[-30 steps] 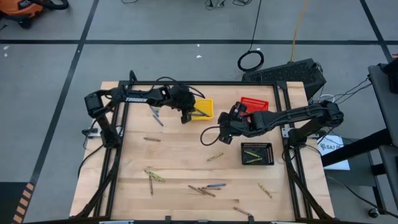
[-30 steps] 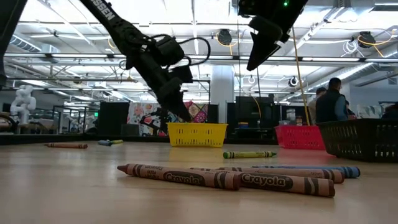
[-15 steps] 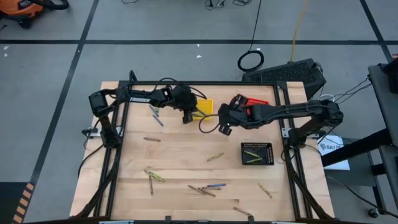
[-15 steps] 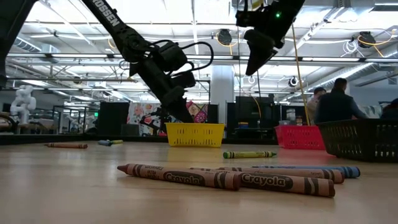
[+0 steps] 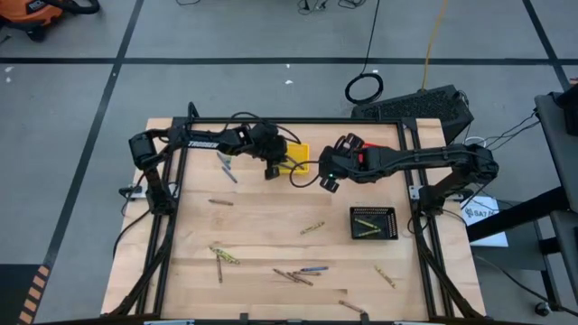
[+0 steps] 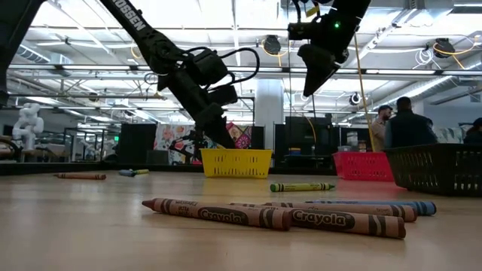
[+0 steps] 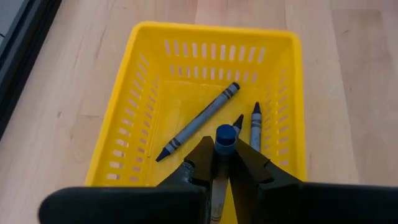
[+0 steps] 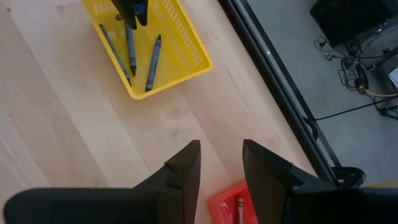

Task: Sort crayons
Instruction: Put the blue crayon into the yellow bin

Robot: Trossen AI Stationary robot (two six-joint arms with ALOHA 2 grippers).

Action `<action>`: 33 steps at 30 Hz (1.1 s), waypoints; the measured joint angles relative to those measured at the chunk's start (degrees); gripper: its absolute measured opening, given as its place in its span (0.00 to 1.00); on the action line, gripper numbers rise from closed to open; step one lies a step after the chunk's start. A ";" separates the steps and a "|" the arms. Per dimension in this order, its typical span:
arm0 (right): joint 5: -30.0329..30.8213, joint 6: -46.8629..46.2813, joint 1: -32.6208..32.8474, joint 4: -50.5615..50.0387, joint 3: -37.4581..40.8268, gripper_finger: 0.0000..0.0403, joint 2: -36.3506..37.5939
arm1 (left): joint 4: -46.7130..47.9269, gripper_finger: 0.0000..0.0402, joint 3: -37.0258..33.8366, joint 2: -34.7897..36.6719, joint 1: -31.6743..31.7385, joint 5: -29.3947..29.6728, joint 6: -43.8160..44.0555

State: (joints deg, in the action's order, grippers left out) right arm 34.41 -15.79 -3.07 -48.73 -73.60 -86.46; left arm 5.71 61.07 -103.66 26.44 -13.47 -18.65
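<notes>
right tool (image 5: 327, 177) shifted beside yellow basket (image 5: 299, 152), seemingly empty.

Left gripper (image 7: 224, 163) is clamped, angled downward; right gripper (image 8: 221, 163) hangs raised, fingers parted.

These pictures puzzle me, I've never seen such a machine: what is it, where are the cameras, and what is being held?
Two dark robot arms work at a wooden table. One camera looks down from above, one sits at tabletop height, and one rides on each wrist. Loose crayons lie scattered on the table. The left gripper pinches a blue crayon over the yellow basket, which holds three more. The right gripper hangs open and empty between that basket and the red basket. A black basket holds other crayons.
</notes>
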 joint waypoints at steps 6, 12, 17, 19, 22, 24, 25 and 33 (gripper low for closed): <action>0.00 -0.53 0.00 0.27 0.00 0.27 0.00 | 6.20 0.07 3.27 0.03 -0.72 0.00 -0.04; 0.00 -1.53 0.15 0.39 0.00 0.27 0.00 | 4.57 0.07 3.75 0.11 -1.44 0.92 0.18; -0.11 -3.58 0.15 0.43 0.00 0.27 0.00 | 3.63 0.07 3.77 0.11 -1.53 1.55 0.28; -0.15 -3.70 0.15 0.44 0.00 0.27 0.00 | 3.63 0.07 3.77 0.11 -1.49 1.63 0.28; -0.30 -3.70 0.15 0.44 0.00 0.27 0.00 | 3.82 0.07 3.77 0.11 -1.60 1.71 0.28; -1.17 -3.70 0.15 0.44 0.00 0.27 0.00 | 3.72 0.07 3.77 0.11 -1.60 1.73 0.28; -1.77 -3.76 0.15 0.45 0.00 0.27 0.00 | 3.77 0.07 3.77 0.11 -1.60 1.73 0.28; -4.66 -5.76 0.15 1.06 0.00 0.27 0.00 | 4.21 0.07 3.77 0.11 -1.66 2.12 -0.56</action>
State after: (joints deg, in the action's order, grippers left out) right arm 29.76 -21.54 -2.92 -47.67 -73.60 -86.46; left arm 9.92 64.84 -103.55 24.77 -11.35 -19.21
